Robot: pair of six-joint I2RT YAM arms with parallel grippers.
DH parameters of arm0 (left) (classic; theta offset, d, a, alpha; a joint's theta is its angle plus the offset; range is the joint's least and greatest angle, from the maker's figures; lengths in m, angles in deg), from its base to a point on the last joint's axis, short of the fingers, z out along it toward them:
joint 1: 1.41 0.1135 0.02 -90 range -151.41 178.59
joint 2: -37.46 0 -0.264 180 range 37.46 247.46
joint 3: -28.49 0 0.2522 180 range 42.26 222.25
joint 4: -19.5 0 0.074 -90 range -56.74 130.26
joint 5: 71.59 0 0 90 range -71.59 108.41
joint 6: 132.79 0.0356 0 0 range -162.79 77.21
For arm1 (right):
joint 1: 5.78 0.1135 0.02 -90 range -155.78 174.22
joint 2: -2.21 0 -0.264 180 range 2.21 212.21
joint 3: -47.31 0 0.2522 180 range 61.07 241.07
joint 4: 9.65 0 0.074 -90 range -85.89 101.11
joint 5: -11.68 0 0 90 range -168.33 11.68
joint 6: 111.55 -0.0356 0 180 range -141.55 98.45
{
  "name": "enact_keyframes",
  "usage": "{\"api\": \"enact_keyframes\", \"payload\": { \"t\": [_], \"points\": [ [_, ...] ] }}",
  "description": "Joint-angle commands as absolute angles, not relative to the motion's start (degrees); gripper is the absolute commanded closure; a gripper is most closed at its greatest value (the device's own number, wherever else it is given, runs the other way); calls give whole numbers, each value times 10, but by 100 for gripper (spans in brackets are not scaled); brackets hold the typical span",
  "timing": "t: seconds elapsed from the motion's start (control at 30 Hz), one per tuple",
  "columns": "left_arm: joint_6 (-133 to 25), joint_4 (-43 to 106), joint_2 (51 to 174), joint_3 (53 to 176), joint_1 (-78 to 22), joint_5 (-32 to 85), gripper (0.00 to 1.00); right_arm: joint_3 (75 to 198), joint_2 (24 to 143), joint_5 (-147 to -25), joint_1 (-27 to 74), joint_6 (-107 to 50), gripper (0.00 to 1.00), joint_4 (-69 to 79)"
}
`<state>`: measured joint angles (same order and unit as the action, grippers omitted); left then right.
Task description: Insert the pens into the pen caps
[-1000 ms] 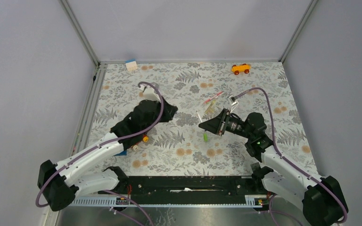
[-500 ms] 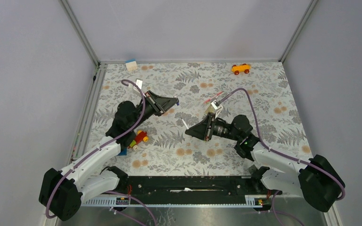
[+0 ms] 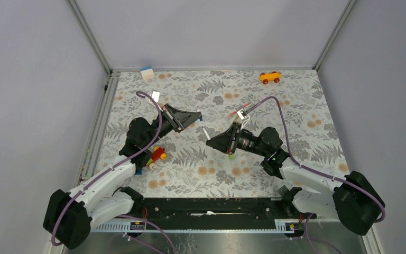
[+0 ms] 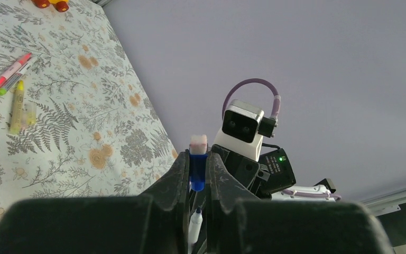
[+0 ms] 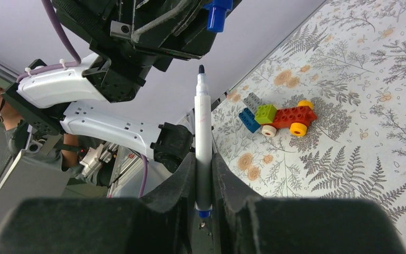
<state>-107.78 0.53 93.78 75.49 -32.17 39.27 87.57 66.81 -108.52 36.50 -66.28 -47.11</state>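
My left gripper (image 3: 198, 117) (image 4: 197, 160) is shut on a dark blue pen cap (image 4: 197, 170) (image 5: 217, 12), held above the table. My right gripper (image 3: 209, 142) (image 5: 203, 159) is shut on a white pen (image 5: 203, 124) (image 4: 194, 227) with a dark blue end. The pen's tip points up at the cap, a short gap below it. A pink-red pen (image 3: 239, 111) (image 4: 6, 74) lies on the mat beyond the right arm. Beside it in the left wrist view are a pale yellow pen (image 4: 16, 106) and a lime green cap (image 4: 1, 91).
Red-green-yellow toy bricks (image 3: 156, 155) (image 5: 277, 116) lie under the left arm. An orange toy car (image 3: 270, 77) stands at the far right edge. A small white and blue block (image 3: 147, 73) sits at the far left corner. A green piece (image 3: 230, 154) lies below the right gripper.
The left gripper rose higher and turned to face right with the cap. The right gripper swung left with the pen, bringing its tip close to the cap.
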Motion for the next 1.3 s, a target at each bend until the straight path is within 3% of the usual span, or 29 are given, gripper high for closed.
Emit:
{"api": "enact_keyframes", "payload": {
  "t": [0.0,1.27],
  "points": [
    [-1085,-43,924,754,-319,414,100,906,665,-1061,370,-648,100,-496],
    [-1102,-62,942,742,-320,441,100,916,648,-1045,370,-645,100,-467]
  ]
}}
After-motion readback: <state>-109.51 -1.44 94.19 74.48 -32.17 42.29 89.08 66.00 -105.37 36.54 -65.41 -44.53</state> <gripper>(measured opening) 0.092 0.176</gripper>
